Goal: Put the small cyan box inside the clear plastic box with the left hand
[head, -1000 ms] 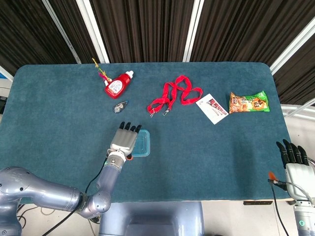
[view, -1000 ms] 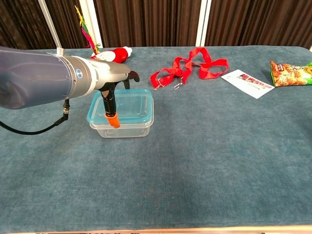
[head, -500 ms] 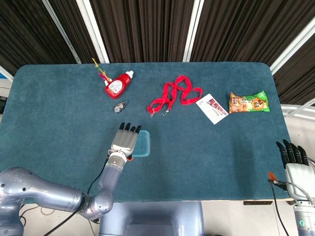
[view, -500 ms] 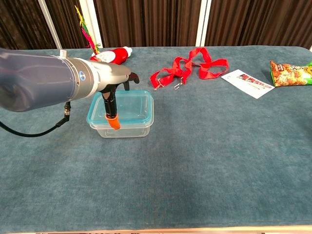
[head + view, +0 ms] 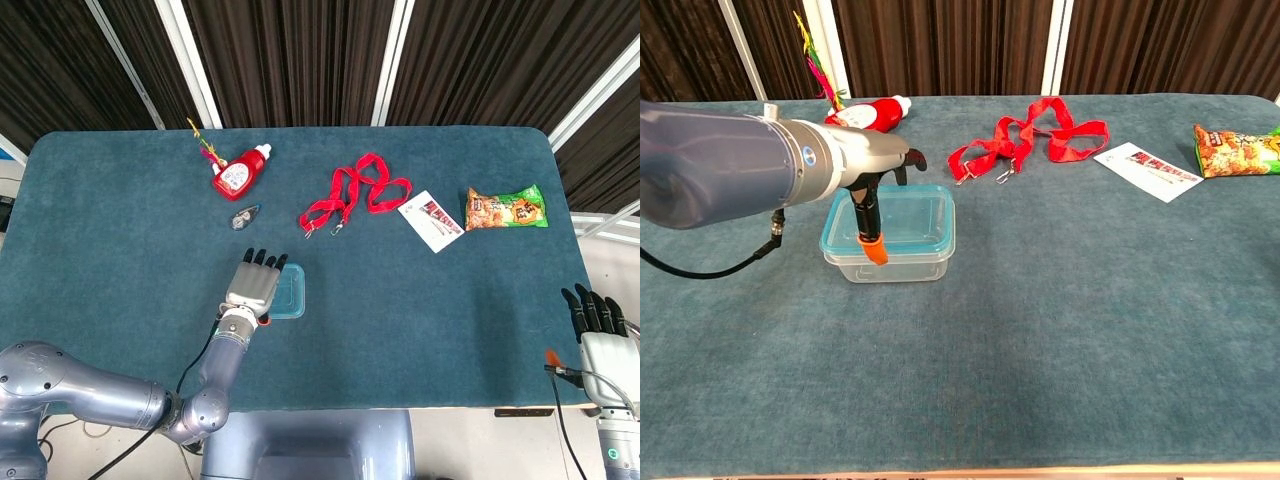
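Left hand: the left hand (image 5: pixel 253 286) hangs over the left part of the nested boxes, fingers spread and pointing toward 12 o'clock; in the chest view (image 5: pixel 878 190) one dark finger with an orange tip reaches down in front of the near wall. It appears to hold nothing.

Right hand: the right hand (image 5: pixel 598 330) sits off the table's edge at 4 o'clock, fingers straight and apart, holding nothing.

Small cyan box: the small cyan box (image 5: pixel 902 218) sits in the mouth of the clear plastic box (image 5: pixel 895 265), its rim resting on top of the clear rim, just below the centre of the table (image 5: pixel 420 320) toward 7 o'clock.

Seating: whether the cyan box is pushed fully home cannot be told; its rim looks level.

Step in hand: judged to be the release and check, with the task nearly done.

Doing it well: lift the hand straight up so the down-reaching finger does not drag either box; if the cyan rim rides high, a light flat press on its middle would suit better than a push at one corner, which could tilt it.

Other items: a red bottle (image 5: pixel 238 175) at 11 o'clock, a red lanyard (image 5: pixel 352 197) at 12 o'clock, a card (image 5: pixel 431 220) and a snack packet (image 5: pixel 505 208) toward 2 o'clock, all well apart from the boxes.
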`<state>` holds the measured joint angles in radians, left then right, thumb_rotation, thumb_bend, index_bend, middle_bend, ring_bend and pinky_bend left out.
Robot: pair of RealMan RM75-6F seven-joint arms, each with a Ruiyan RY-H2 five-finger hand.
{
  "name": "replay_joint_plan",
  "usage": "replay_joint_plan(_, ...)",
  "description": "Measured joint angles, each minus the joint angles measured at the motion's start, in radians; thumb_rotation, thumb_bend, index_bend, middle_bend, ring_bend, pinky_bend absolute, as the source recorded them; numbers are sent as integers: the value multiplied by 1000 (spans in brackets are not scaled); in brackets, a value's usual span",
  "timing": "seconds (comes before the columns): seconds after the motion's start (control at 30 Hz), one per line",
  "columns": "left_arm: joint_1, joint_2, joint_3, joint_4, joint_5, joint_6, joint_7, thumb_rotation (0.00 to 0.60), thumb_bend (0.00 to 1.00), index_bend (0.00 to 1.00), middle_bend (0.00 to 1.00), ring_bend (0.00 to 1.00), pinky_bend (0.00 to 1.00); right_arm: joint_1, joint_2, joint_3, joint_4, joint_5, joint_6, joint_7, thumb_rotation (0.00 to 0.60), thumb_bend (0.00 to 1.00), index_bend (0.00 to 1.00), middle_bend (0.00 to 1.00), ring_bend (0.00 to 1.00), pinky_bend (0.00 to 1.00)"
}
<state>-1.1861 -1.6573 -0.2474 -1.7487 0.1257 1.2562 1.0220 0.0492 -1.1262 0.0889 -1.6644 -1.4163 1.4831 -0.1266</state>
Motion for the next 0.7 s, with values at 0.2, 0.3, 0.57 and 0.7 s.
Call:
replay_joint_plan(0.2, 1, -9, 0, 7, 3, -1, 6, 600, 284, 0, 292, 0, 0, 0, 0, 1, 0, 0, 1, 2, 600, 307, 39, 44, 37, 0)
replay_joint_plan(0.3, 2, -12, 0, 9, 5, 1, 9, 600, 284, 0, 292, 0, 0, 0, 1, 1, 0, 0, 0, 2, 600, 308, 40, 44, 37, 0)
replay_joint_plan(0.57, 5, -17, 3, 19, 12, 8, 17, 600, 284, 0, 291, 0, 0, 0, 1, 1, 0, 0, 0, 1, 600, 307, 40, 44, 37, 0)
replay_joint_plan(0.7, 10, -19, 5, 26, 20, 2, 15, 600, 285, 0, 291, 0, 0, 0, 1, 1, 0, 1, 0, 1, 600, 308, 40, 44, 37, 0)
